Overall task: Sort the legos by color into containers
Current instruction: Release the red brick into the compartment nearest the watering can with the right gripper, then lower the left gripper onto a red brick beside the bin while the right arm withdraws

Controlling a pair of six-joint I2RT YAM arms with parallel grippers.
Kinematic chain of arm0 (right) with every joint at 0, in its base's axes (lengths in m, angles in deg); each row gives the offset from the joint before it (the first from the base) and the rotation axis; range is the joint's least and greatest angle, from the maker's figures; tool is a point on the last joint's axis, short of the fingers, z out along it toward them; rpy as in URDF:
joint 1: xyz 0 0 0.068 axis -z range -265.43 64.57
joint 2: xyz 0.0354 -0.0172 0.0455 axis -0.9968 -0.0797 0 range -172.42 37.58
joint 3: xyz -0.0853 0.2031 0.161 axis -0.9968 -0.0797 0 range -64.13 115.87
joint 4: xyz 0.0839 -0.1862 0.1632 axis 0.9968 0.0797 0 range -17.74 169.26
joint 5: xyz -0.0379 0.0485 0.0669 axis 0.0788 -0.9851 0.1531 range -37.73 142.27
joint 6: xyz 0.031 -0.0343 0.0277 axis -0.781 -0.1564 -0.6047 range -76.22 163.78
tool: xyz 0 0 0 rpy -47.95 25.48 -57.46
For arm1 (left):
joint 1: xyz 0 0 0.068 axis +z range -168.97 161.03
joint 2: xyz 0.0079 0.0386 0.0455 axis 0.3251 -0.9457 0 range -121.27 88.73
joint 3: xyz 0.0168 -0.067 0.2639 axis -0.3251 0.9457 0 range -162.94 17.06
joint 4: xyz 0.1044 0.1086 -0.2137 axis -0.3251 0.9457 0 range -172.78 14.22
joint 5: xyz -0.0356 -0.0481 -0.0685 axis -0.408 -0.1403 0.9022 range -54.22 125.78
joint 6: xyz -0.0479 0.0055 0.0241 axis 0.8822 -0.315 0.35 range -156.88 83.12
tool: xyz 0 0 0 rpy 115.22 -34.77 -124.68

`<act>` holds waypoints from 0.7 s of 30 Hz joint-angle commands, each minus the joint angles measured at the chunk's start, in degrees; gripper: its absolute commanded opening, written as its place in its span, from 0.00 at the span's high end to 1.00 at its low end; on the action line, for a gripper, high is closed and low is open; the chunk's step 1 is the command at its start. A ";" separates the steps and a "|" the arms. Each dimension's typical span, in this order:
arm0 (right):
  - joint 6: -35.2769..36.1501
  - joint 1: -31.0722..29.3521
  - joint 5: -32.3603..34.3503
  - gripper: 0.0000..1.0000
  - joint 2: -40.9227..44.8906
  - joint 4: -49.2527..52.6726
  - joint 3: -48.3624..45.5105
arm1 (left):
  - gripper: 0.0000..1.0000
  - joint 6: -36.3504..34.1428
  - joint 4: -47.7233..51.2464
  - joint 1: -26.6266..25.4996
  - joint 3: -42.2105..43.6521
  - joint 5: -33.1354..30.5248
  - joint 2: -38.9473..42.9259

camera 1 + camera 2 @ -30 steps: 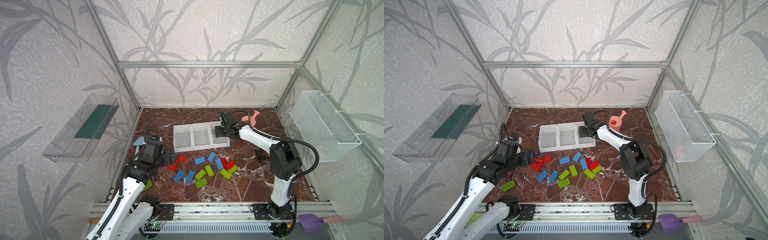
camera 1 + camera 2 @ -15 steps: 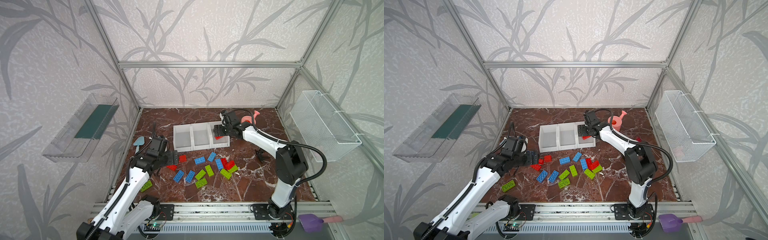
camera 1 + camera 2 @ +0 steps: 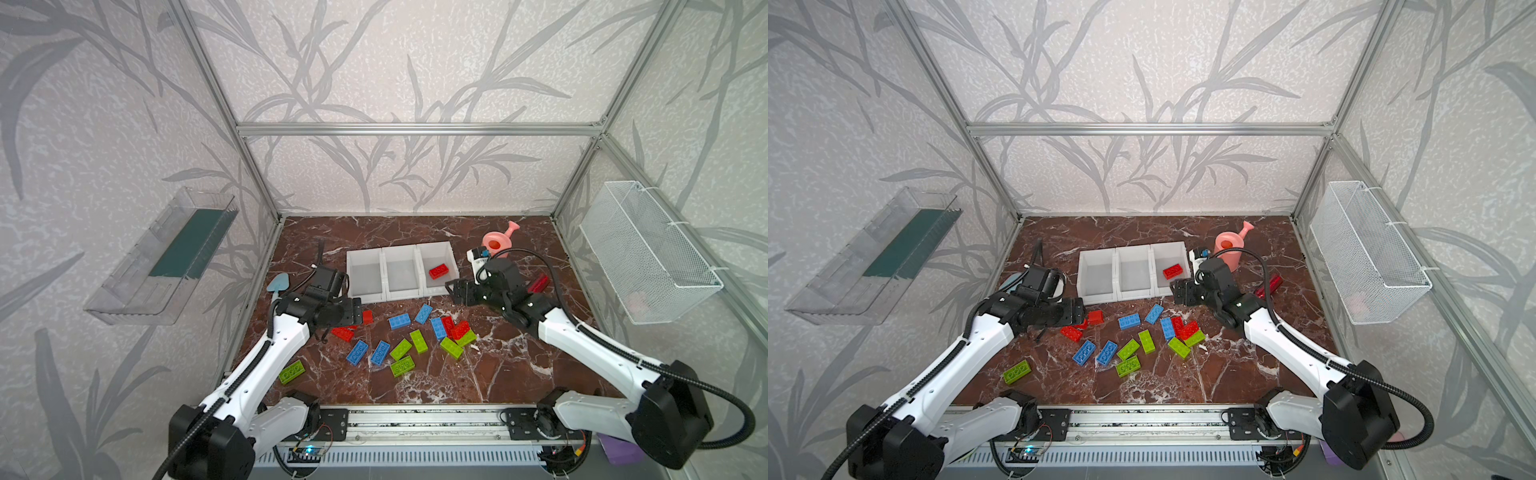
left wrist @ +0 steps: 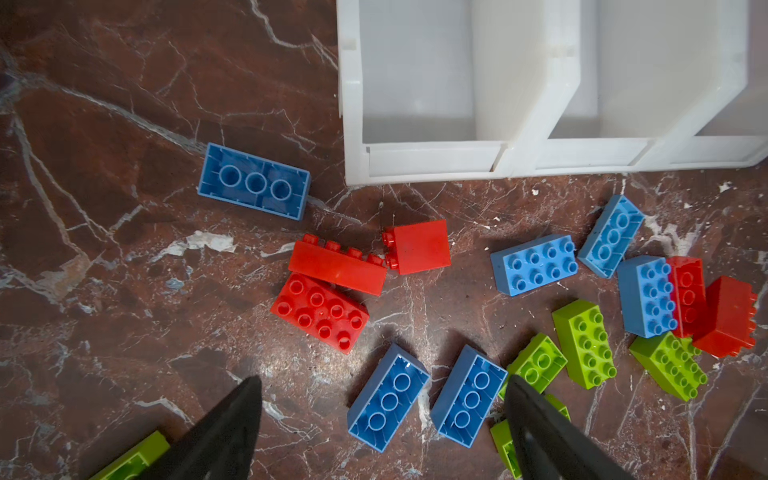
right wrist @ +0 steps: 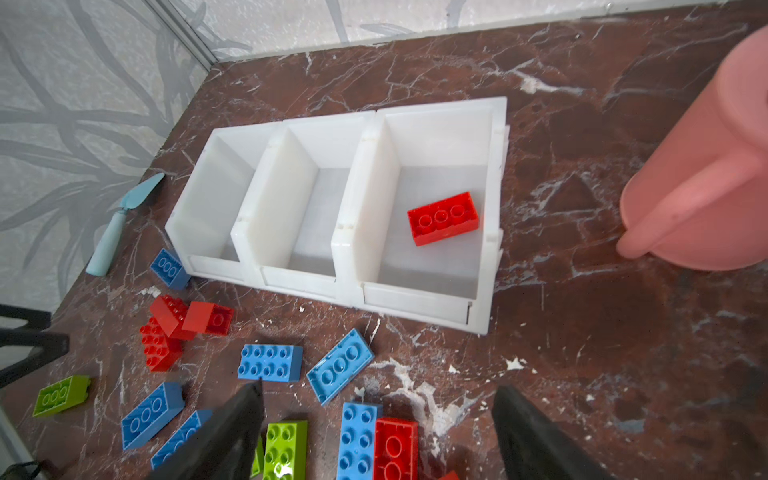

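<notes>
The containers (image 3: 384,296) (image 3: 1121,296) (image 5: 415,297), three joined white bins, stand mid-floor. One red lego (image 3: 439,271) (image 3: 1172,271) (image 5: 443,218) lies in the right bin; the other two bins show nothing inside. Red (image 3: 345,332) (image 4: 332,274), blue (image 3: 399,321) and green legos (image 3: 417,341) lie scattered on the marble in front. My left gripper (image 3: 355,312) (image 3: 1076,312) (image 4: 382,380) is open and empty, low beside the red cluster, with two upturned blue legos below its span. My right gripper (image 3: 455,291) (image 3: 1179,293) (image 5: 376,388) is open and empty just in front of the right bin.
A pink watering can (image 3: 496,241) and a dark red ribbed piece (image 3: 538,284) sit right of the bins. A blue trowel (image 3: 276,284) lies at the left edge. One green lego (image 3: 293,371) lies alone near the front left. A wire basket (image 3: 648,257) and a clear tray (image 3: 166,253) hang on the side walls.
My right gripper opened, left the red lego in the right bin and drew back toward the front. My left gripper moved right, closer to the red cluster.
</notes>
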 commanded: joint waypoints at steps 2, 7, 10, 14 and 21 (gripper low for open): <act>-3.66 -1.98 -2.36 0.13 3.76 -11.91 -8.31 | 0.11 0.99 -0.17 -0.47 -0.88 0.86 -4.97; -5.31 -3.38 -4.07 0.13 2.61 -21.76 -14.64 | 0.11 0.92 -1.21 -0.98 -0.77 1.54 -8.93; -5.98 -3.43 -5.45 0.13 1.34 -24.85 -15.75 | 0.11 0.84 -1.23 -1.16 -1.34 0.83 -10.96; -7.01 -3.38 -6.77 0.13 1.22 -26.46 -16.95 | 0.11 1.28 -1.19 -1.25 -2.15 -0.07 -14.52; -7.62 -3.44 -7.75 0.13 1.80 -26.92 -17.54 | 0.11 2.01 -1.96 -1.42 -2.94 -1.70 -17.56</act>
